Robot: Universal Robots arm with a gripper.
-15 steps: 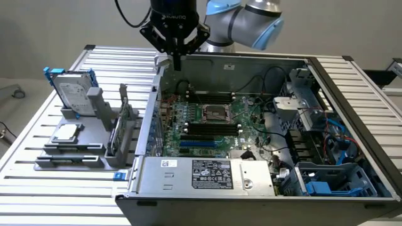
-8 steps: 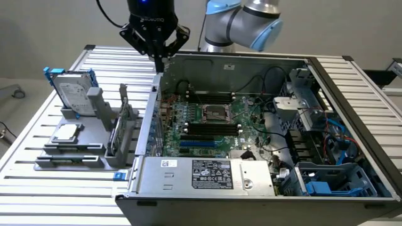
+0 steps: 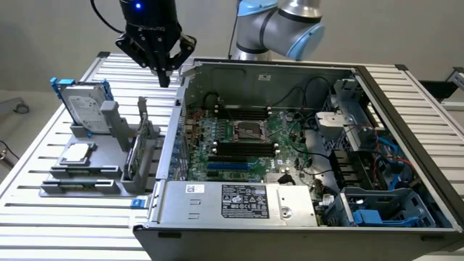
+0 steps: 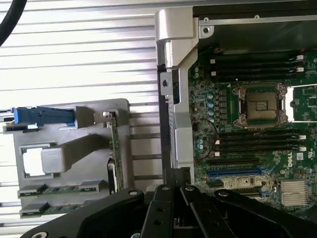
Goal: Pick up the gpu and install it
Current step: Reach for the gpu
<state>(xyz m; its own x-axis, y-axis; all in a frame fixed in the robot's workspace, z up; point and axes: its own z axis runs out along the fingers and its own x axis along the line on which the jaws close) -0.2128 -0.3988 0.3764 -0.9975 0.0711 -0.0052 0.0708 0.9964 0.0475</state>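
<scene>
1. Holder [image 3: 87, 182] on the exterior view's left carries the gpu [image 3: 137, 151], upright on edge and seemingly untouched.
2. Gripper [image 3: 164, 81] hangs above, nearby, with its fingers pressed together and empty.
3. Motherboard [image 3: 246, 147] slots look vacant, so nothing is installed.

At the exterior view's left of the computer case [image 3: 275, 70], a holder [image 3: 80, 187] with the gpu [image 3: 136, 155] upright nearest the case, the chip [image 3: 77, 153] and hard drive [image 3: 83, 109] farther from it, the gripper [image 3: 164, 80] high by the case's corner.
</scene>
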